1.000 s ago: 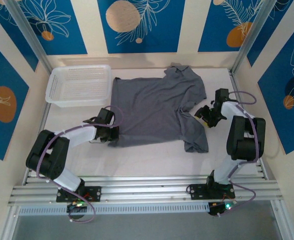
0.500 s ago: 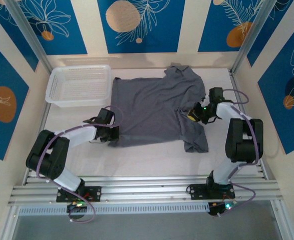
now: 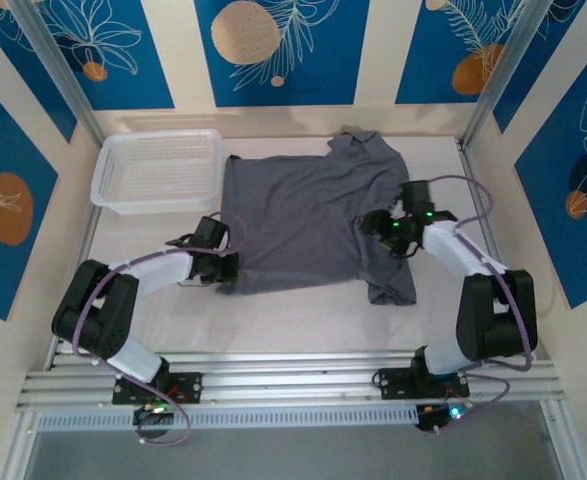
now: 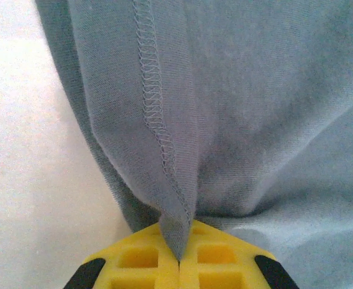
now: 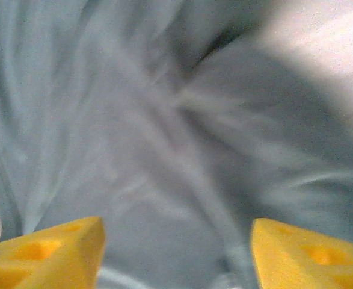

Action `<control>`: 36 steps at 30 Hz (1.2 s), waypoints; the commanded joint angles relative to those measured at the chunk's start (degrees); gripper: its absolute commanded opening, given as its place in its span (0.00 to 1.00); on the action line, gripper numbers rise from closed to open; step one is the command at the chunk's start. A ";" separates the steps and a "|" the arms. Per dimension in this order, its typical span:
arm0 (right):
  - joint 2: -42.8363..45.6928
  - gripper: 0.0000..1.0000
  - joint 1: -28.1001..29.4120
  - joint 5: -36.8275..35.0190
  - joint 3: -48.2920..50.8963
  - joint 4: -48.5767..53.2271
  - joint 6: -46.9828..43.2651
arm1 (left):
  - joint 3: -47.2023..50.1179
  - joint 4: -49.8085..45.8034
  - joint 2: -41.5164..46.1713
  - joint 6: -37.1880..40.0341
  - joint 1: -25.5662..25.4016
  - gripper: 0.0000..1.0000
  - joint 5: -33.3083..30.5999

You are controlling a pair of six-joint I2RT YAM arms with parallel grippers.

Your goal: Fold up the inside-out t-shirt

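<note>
Right wrist view: blurry t-shirt folds

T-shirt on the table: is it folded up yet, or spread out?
Spread out, not folded: the grey t-shirt lies open across the table, with only a seamed edge pinched in the left gripper.

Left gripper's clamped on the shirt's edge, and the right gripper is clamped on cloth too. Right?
Not quite. The left gripper is shut on the t-shirt, but the right gripper is open: the right wrist view shows its fingers spread apart over the cloth, gripping nothing.
</note>
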State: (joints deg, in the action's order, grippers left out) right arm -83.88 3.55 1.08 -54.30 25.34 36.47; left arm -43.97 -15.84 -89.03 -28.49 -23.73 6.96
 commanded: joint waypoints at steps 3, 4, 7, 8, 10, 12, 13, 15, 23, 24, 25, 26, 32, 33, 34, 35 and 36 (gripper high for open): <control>-5.33 0.79 -5.31 -2.34 -0.86 3.38 -7.62 | 0.83 0.26 0.70 0.45 0.52 0.00 1.75; -6.67 0.80 -5.12 -1.18 -1.64 3.41 -8.84 | 0.81 0.10 0.70 0.45 0.59 0.00 1.61; -10.18 0.80 -4.39 0.93 -3.57 2.53 -10.76 | 0.81 -0.08 0.63 0.58 0.50 0.00 1.29; -11.34 0.77 -4.26 1.60 -4.23 2.28 -11.09 | 0.74 -0.12 0.62 0.54 0.61 0.00 1.46; -13.08 0.66 -4.09 2.12 -5.05 1.79 -11.42 | 0.66 -0.30 0.77 0.60 0.48 0.00 1.48; -14.07 0.41 -3.94 2.91 -5.72 2.08 -11.20 | 0.64 -0.64 1.05 0.64 0.49 0.00 1.14; -14.04 0.30 -3.61 2.80 -5.80 2.44 -10.91 | 0.64 -0.75 1.29 0.72 0.55 0.00 0.96; -13.09 0.21 -2.15 1.89 -5.99 3.75 -10.60 | 0.64 -0.99 1.41 0.80 0.54 0.00 0.69; -9.50 0.00 15.97 -7.72 -6.50 9.26 -2.88 | -0.16 -0.97 0.35 0.80 0.52 0.00 1.20; -10.21 0.00 18.96 -8.63 -6.56 9.46 -1.03 | -0.16 -0.92 0.31 0.80 0.45 0.00 1.25; -11.16 0.01 22.23 -9.10 -6.80 9.46 1.14 | -0.07 -0.78 0.27 0.81 0.52 0.00 1.25; -12.36 0.08 25.12 -9.25 -7.54 9.83 2.65 | 0.02 -0.70 0.20 0.79 0.52 0.00 1.18; -6.88 0.57 28.45 -5.59 -10.35 12.19 3.37 | 0.02 -0.69 -0.50 1.24 0.51 0.00 1.56; -3.92 0.57 25.83 -3.40 -8.75 10.66 3.79 | 0.02 -0.71 -0.51 1.33 0.52 0.00 1.56; -0.71 0.57 21.96 -0.59 -6.65 8.63 4.73 | -0.03 -0.69 -0.53 1.33 0.52 0.00 1.60; 2.23 0.56 17.86 2.24 -4.39 6.26 5.77 | -0.07 -0.63 -0.46 1.35 0.51 0.00 1.59; 4.23 0.54 14.01 3.33 -2.36 4.66 6.52 | -0.04 -0.53 -0.37 1.33 0.48 0.00 1.68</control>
State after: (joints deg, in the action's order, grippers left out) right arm -86.54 25.74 -0.99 -60.31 32.80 39.44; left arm -43.77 -15.70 -88.95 -28.32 -23.73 7.49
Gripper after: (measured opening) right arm 0.547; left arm 0.048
